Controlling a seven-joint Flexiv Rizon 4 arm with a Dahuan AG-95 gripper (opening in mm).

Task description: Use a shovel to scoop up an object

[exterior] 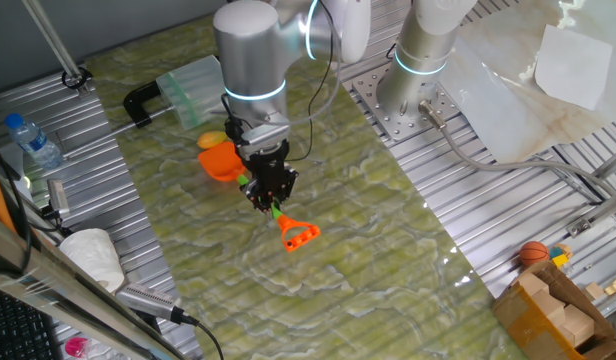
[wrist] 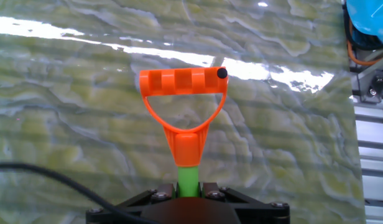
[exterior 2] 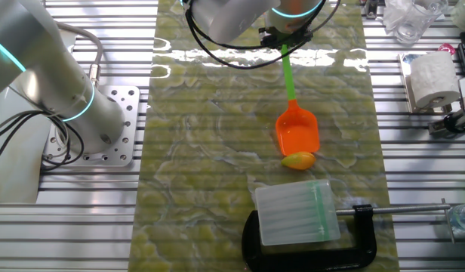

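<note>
The gripper (exterior: 269,196) is clenching the shovel (exterior 2: 296,127) by its green shaft, the orange blade touching the lemon-like lump (exterior 2: 299,160).

You get bright, sharp pictures; white glare streaks shine on the table (wrist: 86,124), and shadows stay soft.
</note>
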